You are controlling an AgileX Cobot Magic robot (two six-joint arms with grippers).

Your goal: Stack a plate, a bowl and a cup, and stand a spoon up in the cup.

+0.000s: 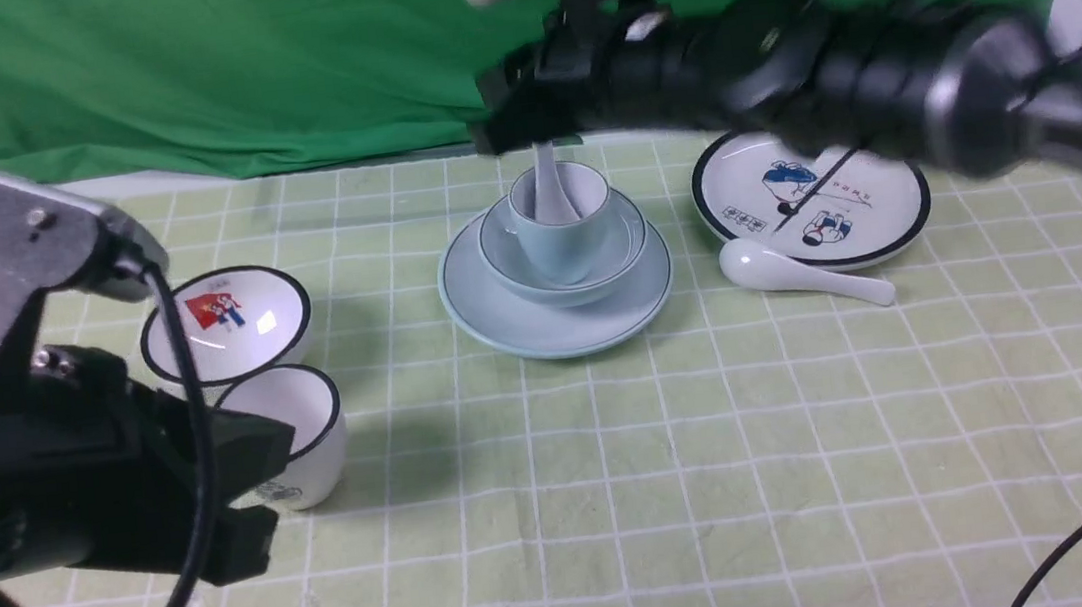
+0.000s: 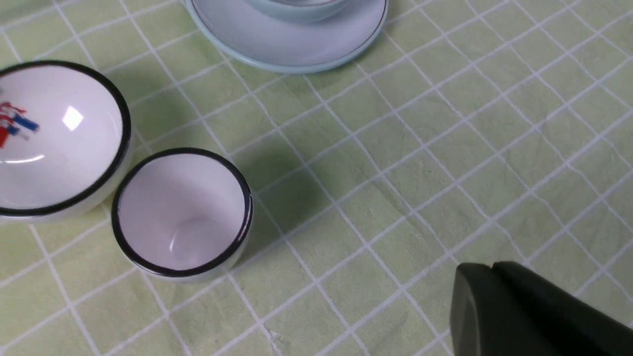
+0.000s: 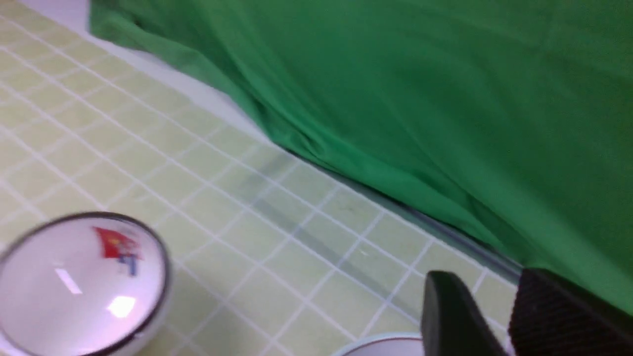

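We note spoon standing in cup, right gripper jaws apart above; left gripper jaws together; open cloth 6 o'clock from plate.

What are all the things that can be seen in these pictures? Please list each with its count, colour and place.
plate: 1, pale blue-green, centre of the table
bowl: 1, pale blue-green, on the plate
cup: 1, pale blue-green, in the bowl
spoon: 1, pale blue-green, standing in the cup
picture bowl: 1, white with black rim, left side
white cup: 1, white with black rim, in front of the picture bowl
cartoon plate: 1, white with black rim, right side
white spoon: 1, white, lying at the cartoon plate's near edge
tablecloth: 1, light green with white grid, under everything
backdrop: 1, green, behind the table
left gripper: 1, black, shut, near left
right gripper: 1, black, open, above the spoon
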